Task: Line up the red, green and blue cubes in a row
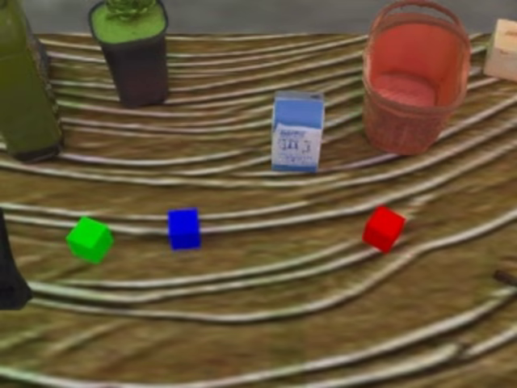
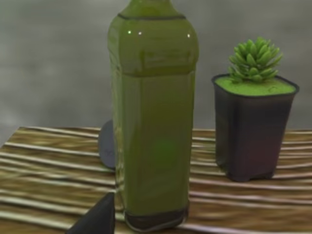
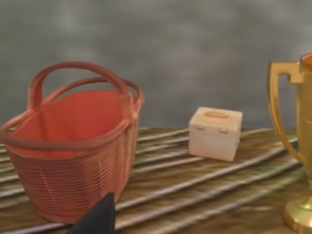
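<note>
Cubes are spread out on the tabletop [image 1: 258, 339], and no row has been made yet. The green cube [image 1: 90, 239] sits far to the left, a bit turned. The blue cube [image 1: 184, 229] sits near it, to its right, but the two are not touching. The red cube [image 1: 384, 229] sits well apart on the right side, also turned a little. All three lie at about the same depth, so a loose line is almost there, but the gaps are uneven and the red one is far off.

No cube is held. A dark object is seen at the left edge. Only a dark tip shows in each wrist view, so whether each claw is spread or pressed together cannot be told.

It is judged that nearly all the work is left: the cubes need to be brought close and squared up.
</note>
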`<state>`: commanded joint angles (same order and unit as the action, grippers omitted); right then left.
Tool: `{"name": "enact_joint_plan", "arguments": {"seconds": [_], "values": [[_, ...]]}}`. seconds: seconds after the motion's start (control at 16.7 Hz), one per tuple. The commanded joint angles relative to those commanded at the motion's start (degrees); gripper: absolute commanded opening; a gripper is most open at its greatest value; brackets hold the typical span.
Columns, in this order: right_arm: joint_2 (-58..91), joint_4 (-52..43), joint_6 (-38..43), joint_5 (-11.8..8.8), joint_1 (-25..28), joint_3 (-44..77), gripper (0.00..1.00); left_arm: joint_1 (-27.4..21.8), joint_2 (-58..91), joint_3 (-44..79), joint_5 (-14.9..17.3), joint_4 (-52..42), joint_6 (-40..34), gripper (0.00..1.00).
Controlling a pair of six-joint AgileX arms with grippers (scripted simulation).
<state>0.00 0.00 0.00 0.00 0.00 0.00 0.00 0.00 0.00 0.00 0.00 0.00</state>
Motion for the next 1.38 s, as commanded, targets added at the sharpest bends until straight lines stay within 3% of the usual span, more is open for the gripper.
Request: {"name": "enact_joint_plan", "arguments": {"seconds": [0.24,0.54,1.38], "values": [[1.8,-0.9,-0.4,0.2,0.3,1.7,1.00,0.0,0.0,0.0,0.0,0.0,0.0,1.00],[16.8,-9.5,-4.2,0.6,3.6,15.0,1.00,0.0,0.0,0.0,0.0,0.0,0.0,1.00],[96.9,-53.9,-22.3,-0.3,21.4,75.9,1.00,0.0,0.0,0.0,0.0,0.0,0.0,1.00]]}}
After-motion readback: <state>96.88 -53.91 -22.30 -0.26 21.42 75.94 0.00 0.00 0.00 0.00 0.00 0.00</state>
